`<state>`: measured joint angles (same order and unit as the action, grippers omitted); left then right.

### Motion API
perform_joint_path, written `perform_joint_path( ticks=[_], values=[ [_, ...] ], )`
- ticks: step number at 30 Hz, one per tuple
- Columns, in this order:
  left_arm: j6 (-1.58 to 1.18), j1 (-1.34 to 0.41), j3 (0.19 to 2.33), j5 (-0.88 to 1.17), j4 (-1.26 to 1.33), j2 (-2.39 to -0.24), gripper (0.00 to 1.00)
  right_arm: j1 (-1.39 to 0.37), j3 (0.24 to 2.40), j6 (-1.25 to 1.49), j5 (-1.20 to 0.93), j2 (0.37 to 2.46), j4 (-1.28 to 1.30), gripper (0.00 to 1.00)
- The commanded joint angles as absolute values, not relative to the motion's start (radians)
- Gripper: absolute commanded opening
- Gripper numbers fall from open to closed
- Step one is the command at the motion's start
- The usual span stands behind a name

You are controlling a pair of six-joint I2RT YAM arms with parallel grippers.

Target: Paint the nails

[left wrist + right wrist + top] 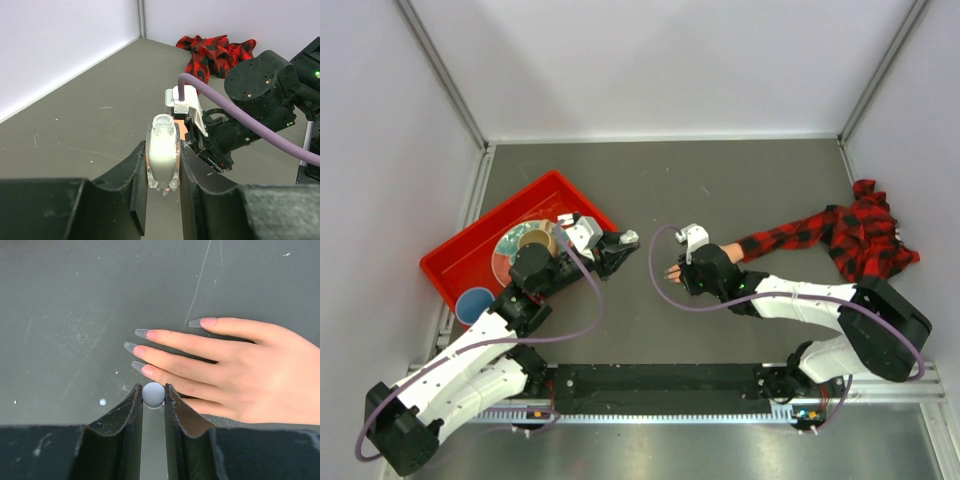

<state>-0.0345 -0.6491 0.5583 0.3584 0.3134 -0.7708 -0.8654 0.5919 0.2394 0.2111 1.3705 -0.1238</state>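
Note:
The peach fake hand (240,370) lies flat on the grey table, its long clear nails (131,346) pointing left. Its red-and-black plaid sleeve (800,232) trails to the right. My right gripper (153,396) is shut on a round grey-white brush cap (153,393), held over the tip of the nearest finger. That finger's nail and the brush are hidden under the cap. My left gripper (163,172) is shut on a small clear bottle (163,155) of white polish, upright with its neck uncapped. It is held just left of the right gripper (676,270).
A red tray (460,255) at the left holds a round plate with a brown bowl (532,240) and a blue cup (475,303). The bunched plaid cloth (865,235) lies at the far right. Enclosure walls stand at the back, left and right.

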Motion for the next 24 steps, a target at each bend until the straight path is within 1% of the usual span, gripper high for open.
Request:
perform_joint_path(
  ticks=[1, 8, 15, 24],
  values=[
    [-0.040, -0.650, 0.557, 0.368, 0.364, -0.769, 0.00, -0.854, 0.630, 0.256, 0.187, 1.379, -0.158, 0.00],
    [-0.038, -0.650, 0.560, 0.368, 0.362, -0.770, 0.00, -0.856, 0.643, 0.262, 0.170, 1.368, -0.161, 0.00],
    [-0.040, -0.650, 0.563, 0.368, 0.359, -0.767, 0.00, -0.856, 0.641, 0.245, 0.265, 1.315, -0.098, 0.00],
    [-0.040, -0.650, 0.563, 0.370, 0.356, -0.765, 0.00, -0.857, 0.640, 0.245, 0.301, 1.353, -0.106, 0.00]
  ],
)
